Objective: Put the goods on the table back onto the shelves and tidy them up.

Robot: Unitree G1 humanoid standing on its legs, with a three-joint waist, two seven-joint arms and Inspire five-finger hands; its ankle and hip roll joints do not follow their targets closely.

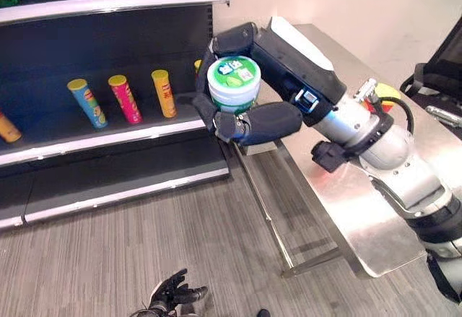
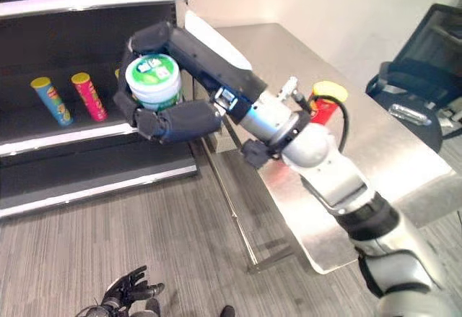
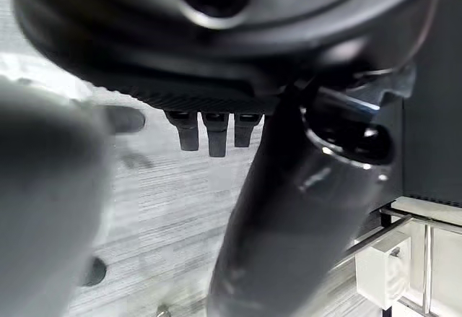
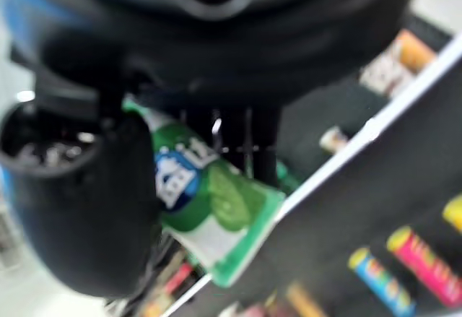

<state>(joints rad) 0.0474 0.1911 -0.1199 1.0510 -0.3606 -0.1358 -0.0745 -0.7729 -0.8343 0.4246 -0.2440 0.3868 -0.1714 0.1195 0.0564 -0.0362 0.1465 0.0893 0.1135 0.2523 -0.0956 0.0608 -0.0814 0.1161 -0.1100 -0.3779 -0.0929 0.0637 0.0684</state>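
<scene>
Green-lidded tub (image 1: 233, 83) clamped in right hand (image 1: 256, 123) beside shelf (image 1: 108, 140); judged light, rigid, smooth-walled, best gripped round sides.

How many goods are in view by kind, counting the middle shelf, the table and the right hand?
Tubes on the middle shelf: 5 (blue tube, pink tube, orange tube, edge tube cut off at the left, yellow-topped tube partly behind the hand)
Tubes on the table: 1 (red tube)
Tubs in the right hand: 1 (green tub)
Total: 7
</scene>
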